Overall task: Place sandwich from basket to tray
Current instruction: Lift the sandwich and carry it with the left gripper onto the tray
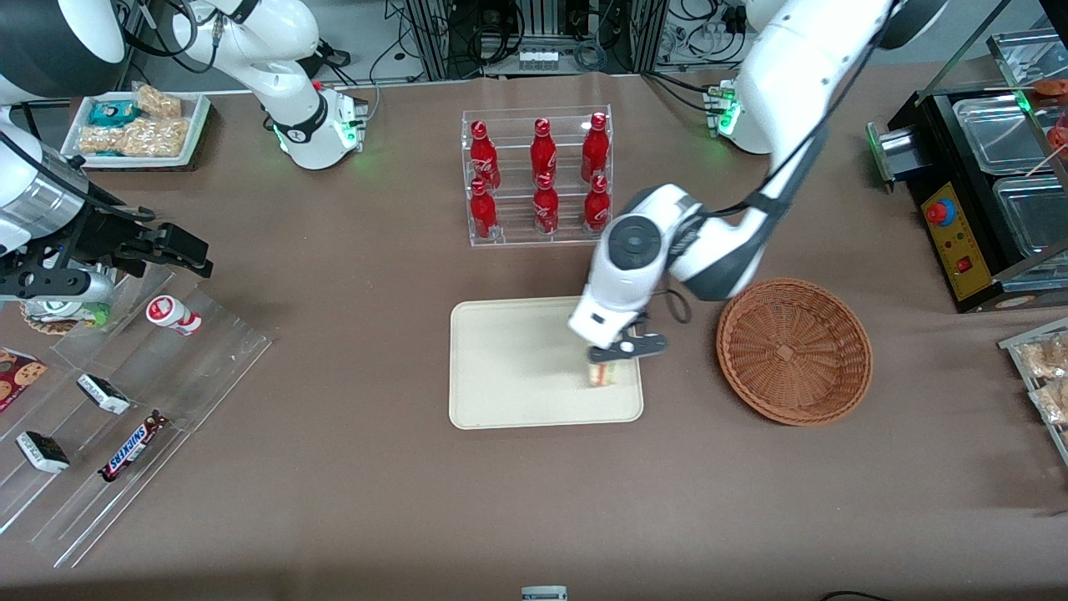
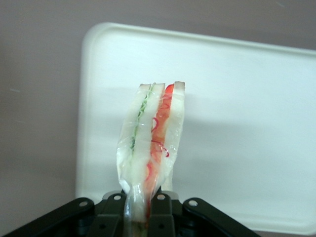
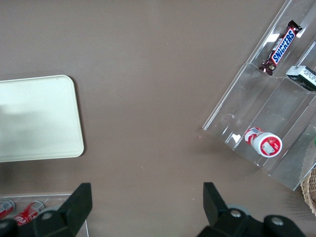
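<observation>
The sandwich [image 2: 150, 143], a wedge of pale bread in clear wrap with green and red filling lines, hangs from my left gripper [image 2: 139, 210], which is shut on its wrapped end. In the front view the gripper [image 1: 616, 351] holds the sandwich [image 1: 604, 375] over the cream tray [image 1: 517, 367], at the tray's end nearest the basket; whether it touches the tray I cannot tell. The tray [image 2: 237, 123] fills the wrist view beneath the sandwich. The round brown wicker basket [image 1: 793, 351] stands beside the tray, toward the working arm's end, with nothing in it.
A clear rack of red bottles [image 1: 539, 177] stands farther from the front camera than the tray. A clear stepped display [image 1: 125, 417] with snack bars and a small pot lies toward the parked arm's end. A black appliance [image 1: 976, 192] stands at the working arm's end.
</observation>
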`<action>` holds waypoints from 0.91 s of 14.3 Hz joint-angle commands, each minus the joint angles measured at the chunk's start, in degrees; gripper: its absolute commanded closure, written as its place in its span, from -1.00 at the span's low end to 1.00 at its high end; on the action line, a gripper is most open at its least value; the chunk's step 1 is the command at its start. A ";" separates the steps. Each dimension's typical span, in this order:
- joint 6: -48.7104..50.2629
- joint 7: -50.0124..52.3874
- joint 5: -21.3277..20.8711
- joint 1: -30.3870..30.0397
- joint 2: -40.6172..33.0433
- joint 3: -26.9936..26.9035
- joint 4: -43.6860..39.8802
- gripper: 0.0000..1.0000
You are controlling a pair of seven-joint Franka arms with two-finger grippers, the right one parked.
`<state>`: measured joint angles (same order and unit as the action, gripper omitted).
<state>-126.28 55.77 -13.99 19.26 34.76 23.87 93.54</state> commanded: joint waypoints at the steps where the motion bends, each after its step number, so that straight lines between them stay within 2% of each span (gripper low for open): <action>1: 1.04 5.21 -4.54 4.28 5.22 -0.40 -7.13 0.92; 3: 1.04 7.86 -7.53 6.83 7.59 -0.40 -9.41 0.92; 6: -0.09 8.13 -9.65 7.72 9.62 -0.40 -10.22 0.90; 8: -1.68 8.48 -11.32 8.60 10.41 -0.66 -9.87 0.78; 9: -1.68 9.96 -13.15 8.86 10.94 -1.10 -9.86 0.63; 10: -1.77 11.37 -14.13 8.86 10.95 -1.11 -9.78 0.07; 11: -1.69 12.69 -14.31 8.86 10.69 -1.11 -9.78 -0.99; 13: -1.16 12.87 -14.32 8.78 8.76 -1.02 -9.86 -1.00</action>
<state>-128.24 66.60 -26.97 26.97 45.08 23.57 85.03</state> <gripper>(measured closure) 0.656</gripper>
